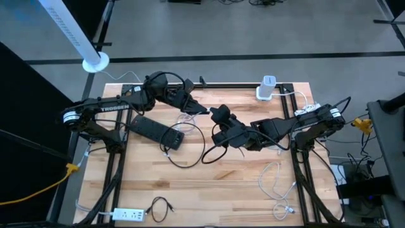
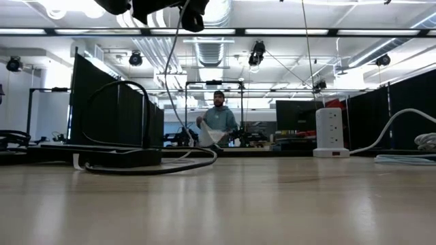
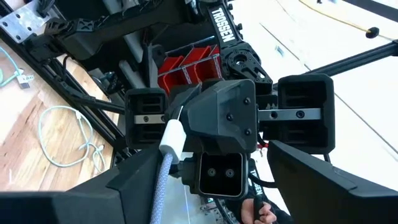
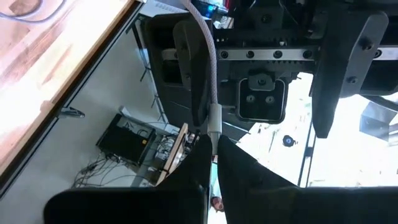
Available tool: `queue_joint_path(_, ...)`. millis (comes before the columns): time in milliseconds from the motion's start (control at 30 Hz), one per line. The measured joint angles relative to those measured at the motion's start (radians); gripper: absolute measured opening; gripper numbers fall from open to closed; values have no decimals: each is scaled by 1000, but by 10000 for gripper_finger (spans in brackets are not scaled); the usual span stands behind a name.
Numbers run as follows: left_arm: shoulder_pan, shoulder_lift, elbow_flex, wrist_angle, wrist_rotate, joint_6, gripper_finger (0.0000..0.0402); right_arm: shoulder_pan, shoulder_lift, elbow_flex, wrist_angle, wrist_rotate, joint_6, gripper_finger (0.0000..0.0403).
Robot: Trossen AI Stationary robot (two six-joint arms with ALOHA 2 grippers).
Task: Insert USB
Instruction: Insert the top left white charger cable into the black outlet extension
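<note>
USB cable (image 4: 210,74), a grey braided one, hangs above the middle of the wooden worktop (image 1: 240,190), its plug end pinched in the right hand (image 4: 214,149), whose fingers are closed together on it. Facing it from the left, the left hand (image 1: 204,111) is spread apart, fingers wide, with the cable's white connector (image 3: 172,138) seen ahead between them (both hands meet in mid-air over the worktop's centre). Left of centre lies a black power strip (image 1: 155,131) with looped black cables. At the far right corner stands a white charging tower (image 1: 267,88). Beyond the worktop, a person (image 2: 218,122) stands in the room.
</note>
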Motion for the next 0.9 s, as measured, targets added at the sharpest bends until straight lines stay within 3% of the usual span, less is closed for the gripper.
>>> queue_joint_path(100,0,0,0,-5,-6,23,238,0,0,0,2,-2,0,1)
queue_joint_path(333,5,1,-2,-13,-14,46,79,0,-2,0,11,-3,1,1)
queue_joint_path(467,5,2,-3,-13,-14,48,32,0,-2,1,12,-8,2,1)
queue_joint_path(667,5,2,-3,-10,-11,46,42,0,-2,1,8,-28,2,1)
queue_joint_path(900,5,2,-3,-3,-13,34,115,0,-2,1,3,-35,1,1)
